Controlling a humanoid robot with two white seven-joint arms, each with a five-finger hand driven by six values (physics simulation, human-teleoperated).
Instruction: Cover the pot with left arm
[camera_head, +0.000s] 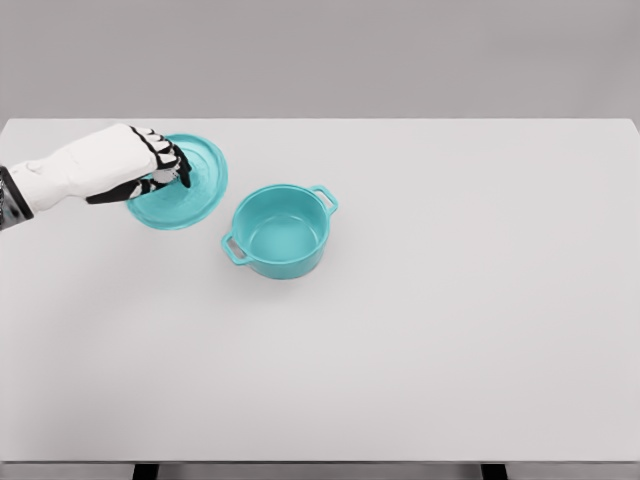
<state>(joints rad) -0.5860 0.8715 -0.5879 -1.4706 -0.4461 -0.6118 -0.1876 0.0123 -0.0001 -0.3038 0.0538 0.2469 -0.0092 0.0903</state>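
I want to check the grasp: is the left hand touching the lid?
Touching. In the head view the left hand lies over the lid, its fingers curled around the knob at the centre.

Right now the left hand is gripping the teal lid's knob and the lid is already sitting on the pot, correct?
Not quite. The left hand does close on the knob of the teal lid, but the lid is not on the pot. In the head view it is held above the table to the pot's left, and the pot is open.
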